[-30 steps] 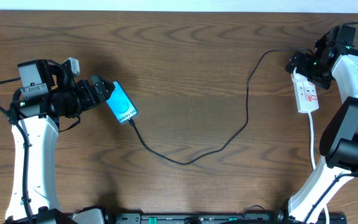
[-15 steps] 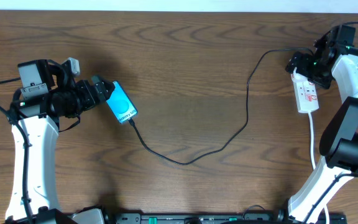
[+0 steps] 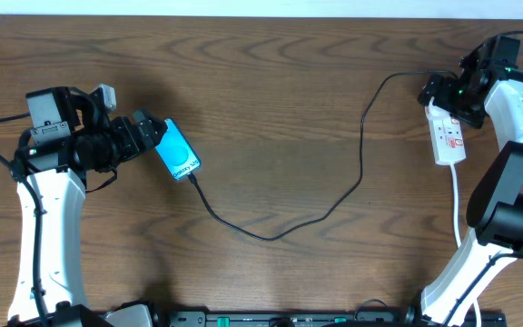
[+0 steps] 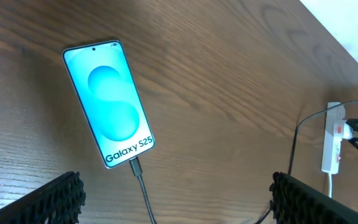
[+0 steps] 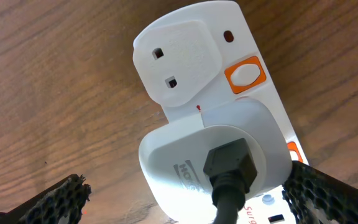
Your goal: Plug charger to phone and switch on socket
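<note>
Socket (image 3: 449,141) lies at the far right of the table (image 3: 271,100), its thick white cord (image 3: 453,186) trailing toward the near edge. The right gripper (image 3: 436,98) hovers over its far end, fingers spread wide and holding nothing. Across the table the phone (image 3: 179,152) lies flat, screen up and lit, just beside the left gripper (image 3: 152,133), which is likewise wide apart and empty. The charger (image 3: 361,145) runs in a loose curve between the two. The left wrist view shows its small tip seated in the phone's bottom edge; the right wrist view shows its other end in a white adapter (image 5: 210,155) plugged into the strip.

So the plugging looks done, and what remains, as I read it, is the switch. The first orange switch (image 5: 245,73) stands beside an empty outlet. The second orange switch (image 5: 294,151) peeks out behind the adapter beside the right-hand finger and seems to serve the occupied outlet, so that is the one to press. I would bring the fingers together first to make one firm tip. Then come straight down on the rocker, clear of adapter and cable, and press gently, since the strip may slide or tip. Which way the rocker now stands I cannot tell.
</note>
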Controlling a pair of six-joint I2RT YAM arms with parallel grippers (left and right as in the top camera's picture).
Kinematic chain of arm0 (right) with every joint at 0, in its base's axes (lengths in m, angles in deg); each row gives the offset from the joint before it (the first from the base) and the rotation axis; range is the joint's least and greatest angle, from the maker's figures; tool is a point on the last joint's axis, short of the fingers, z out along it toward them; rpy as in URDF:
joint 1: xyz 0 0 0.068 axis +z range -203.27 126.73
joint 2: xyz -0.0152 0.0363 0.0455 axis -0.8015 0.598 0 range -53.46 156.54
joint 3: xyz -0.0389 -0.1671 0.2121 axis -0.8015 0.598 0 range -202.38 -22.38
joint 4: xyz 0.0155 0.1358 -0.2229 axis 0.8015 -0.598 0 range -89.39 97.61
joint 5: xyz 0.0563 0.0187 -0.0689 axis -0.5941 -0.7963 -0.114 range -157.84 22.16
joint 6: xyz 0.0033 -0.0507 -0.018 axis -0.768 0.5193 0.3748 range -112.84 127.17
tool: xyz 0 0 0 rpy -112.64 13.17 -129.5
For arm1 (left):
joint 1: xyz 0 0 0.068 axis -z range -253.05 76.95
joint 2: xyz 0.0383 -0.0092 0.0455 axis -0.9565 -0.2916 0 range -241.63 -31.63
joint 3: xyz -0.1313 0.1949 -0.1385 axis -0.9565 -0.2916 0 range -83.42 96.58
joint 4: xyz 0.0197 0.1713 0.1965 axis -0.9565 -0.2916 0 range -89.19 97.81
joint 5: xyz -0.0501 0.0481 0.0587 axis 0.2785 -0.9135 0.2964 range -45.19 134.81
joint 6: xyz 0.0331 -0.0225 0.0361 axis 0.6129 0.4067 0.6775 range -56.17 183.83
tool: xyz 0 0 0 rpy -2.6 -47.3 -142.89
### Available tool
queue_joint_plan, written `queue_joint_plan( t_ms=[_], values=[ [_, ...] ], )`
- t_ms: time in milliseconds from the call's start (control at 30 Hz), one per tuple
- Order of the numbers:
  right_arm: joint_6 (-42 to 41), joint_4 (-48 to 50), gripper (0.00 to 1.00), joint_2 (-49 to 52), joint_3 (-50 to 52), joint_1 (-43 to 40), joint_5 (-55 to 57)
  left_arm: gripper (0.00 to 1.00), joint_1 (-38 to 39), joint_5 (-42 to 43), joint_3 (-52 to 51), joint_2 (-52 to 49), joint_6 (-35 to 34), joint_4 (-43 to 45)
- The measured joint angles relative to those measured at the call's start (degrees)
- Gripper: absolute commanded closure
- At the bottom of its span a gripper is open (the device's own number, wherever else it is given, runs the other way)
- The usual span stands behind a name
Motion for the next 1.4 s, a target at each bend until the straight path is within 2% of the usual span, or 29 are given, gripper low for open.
queue_joint_plan(
  t_ms=[1400],
  values=[
    [-0.2,1.5,0.01,0.9,1.5,0.1,-0.4,0.05,0.0,-0.2,0.0,0.0,0.0,0.0]
  ],
)
